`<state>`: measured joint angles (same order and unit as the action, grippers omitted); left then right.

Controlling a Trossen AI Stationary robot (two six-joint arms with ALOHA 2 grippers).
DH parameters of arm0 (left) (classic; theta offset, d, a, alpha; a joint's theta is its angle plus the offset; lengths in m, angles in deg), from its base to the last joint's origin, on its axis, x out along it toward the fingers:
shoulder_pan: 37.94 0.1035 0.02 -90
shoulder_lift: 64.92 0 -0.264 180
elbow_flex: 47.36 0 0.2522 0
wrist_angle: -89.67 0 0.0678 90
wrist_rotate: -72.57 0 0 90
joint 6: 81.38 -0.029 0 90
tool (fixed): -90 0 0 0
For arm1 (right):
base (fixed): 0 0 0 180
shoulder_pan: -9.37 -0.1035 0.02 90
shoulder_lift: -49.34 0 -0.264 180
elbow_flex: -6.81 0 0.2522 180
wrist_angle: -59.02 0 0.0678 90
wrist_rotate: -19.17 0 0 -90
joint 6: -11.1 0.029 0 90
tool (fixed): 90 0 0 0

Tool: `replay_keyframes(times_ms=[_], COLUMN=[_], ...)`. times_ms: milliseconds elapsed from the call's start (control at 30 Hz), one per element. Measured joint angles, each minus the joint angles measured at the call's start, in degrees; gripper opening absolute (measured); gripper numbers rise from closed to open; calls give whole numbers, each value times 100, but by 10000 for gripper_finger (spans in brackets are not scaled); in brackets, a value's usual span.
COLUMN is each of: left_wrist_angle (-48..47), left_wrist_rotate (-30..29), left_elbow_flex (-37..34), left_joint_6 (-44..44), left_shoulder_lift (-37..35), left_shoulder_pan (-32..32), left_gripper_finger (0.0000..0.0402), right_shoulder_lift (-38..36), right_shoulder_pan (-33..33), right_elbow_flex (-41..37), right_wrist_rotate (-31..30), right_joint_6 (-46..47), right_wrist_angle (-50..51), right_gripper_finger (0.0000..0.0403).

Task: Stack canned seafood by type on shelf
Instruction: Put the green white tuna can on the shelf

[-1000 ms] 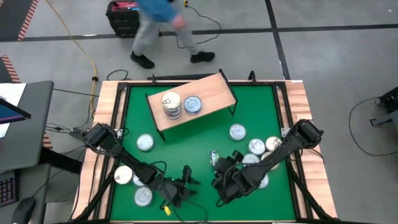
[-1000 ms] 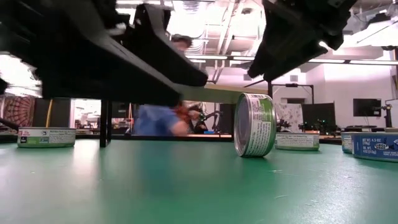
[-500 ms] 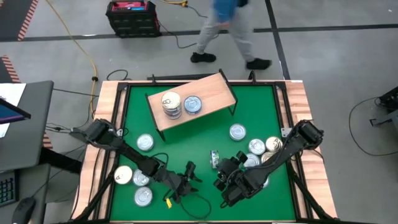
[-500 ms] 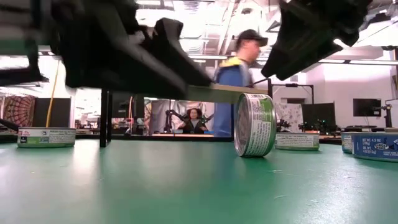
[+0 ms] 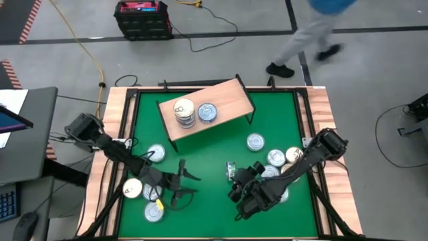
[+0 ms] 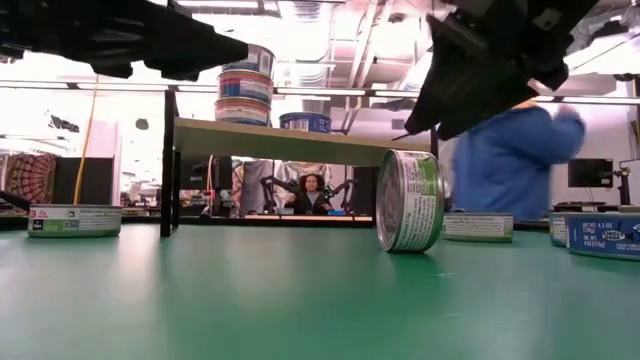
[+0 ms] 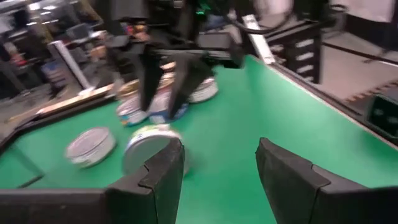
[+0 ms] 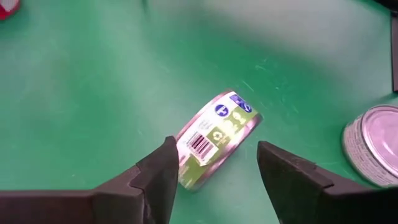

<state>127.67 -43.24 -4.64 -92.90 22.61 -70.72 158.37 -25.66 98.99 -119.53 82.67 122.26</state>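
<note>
A small start has been made, and most of the job is left. On the shelf (image 5: 231, 100), a stack of tins (image 5: 184, 112) can be seen, with one more tin (image 5: 207, 112) set just beside it. The other tins are spread on the green table (image 5: 207, 154): one (image 5: 255, 142) near the middle, a bunch (image 5: 281, 159) by the right arm, and a few (image 5: 151, 194) by the left arm. One tin with a green label (image 6: 409, 200) is stood up on its edge, near the right gripper (image 5: 235, 192). In the right wrist view this tipped tin (image 8: 211, 138) is seen just past the fingers (image 8: 160, 167), which are spread apart with nothing held between them. The left gripper (image 5: 186, 184) is held high over the table near the tins on the left side, and its fingers (image 7: 163, 167) are also parted with nothing gripped. It looks as if the tipped tin will be picked up next, but that is only a guess. Many tins must still be sorted by kind and piled on the shelf. A person (image 5: 321, 27) is seen walking on the floor beyond the table.
</note>
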Motion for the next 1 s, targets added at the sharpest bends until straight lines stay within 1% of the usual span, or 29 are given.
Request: replay_keyframes(times_ms=[133, 367, 600, 833, 1000], left_wrist_angle=[29, 90, -87, -207, -228], left_wrist_rotate=[-79, -23, -1, -1, -3], left_elbow_flex=[-21, -23, -23, -23, -24], left_joint_6=[118, 226, 321, 383, 384], left_shoulder_lift=[4, 4, 5, 8, 7], left_shoulder_pan=[-2, -2, -2, -4, -4], left_gripper_finger=[189, 189, 189, 189, 189], right_shoulder_lift=[-2, 0, 275, 342, 341], right_shoulder_pan=[77, 271, 503, 604, 537], right_elbow_flex=[-6, -3, 3, 3, 63], right_wrist_rotate=[10, 59, 157, 343, 304], right_joint_6=[-80, -536, -370, -394, -599], right_wrist_angle=[-162, -863, -803, -789, -746], right_gripper_finger=[262, 284, 307, 308, 308])
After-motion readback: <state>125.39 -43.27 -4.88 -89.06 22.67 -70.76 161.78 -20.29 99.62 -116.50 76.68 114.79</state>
